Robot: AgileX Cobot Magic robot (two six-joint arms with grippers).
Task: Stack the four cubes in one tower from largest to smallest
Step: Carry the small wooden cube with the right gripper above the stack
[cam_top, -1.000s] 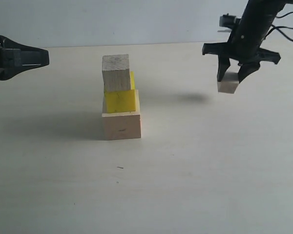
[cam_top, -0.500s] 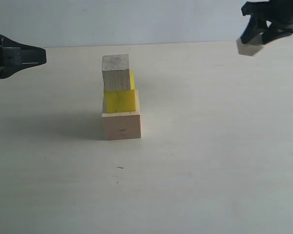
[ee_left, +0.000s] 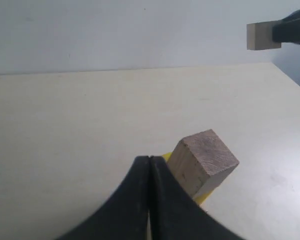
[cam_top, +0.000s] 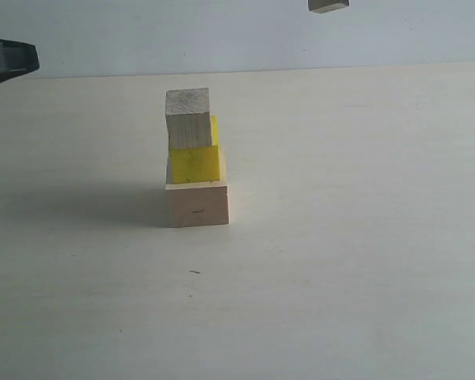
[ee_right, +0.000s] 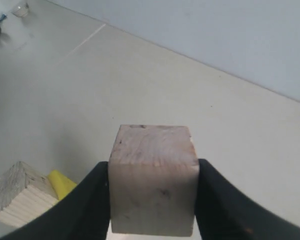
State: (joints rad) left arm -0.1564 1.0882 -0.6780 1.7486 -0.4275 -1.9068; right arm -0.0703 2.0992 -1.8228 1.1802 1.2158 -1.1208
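Clamping small cube (ee_right: 153,180) between right jaws

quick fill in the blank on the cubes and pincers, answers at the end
The largest wood cube carries the ____ cube directly on it.
The tower now counts ____ cubes.
The right pincer grips the last cube, the ____ of the four.
The left pincer is shut and holds ____.
Missing: yellow; three; smallest; nothing.
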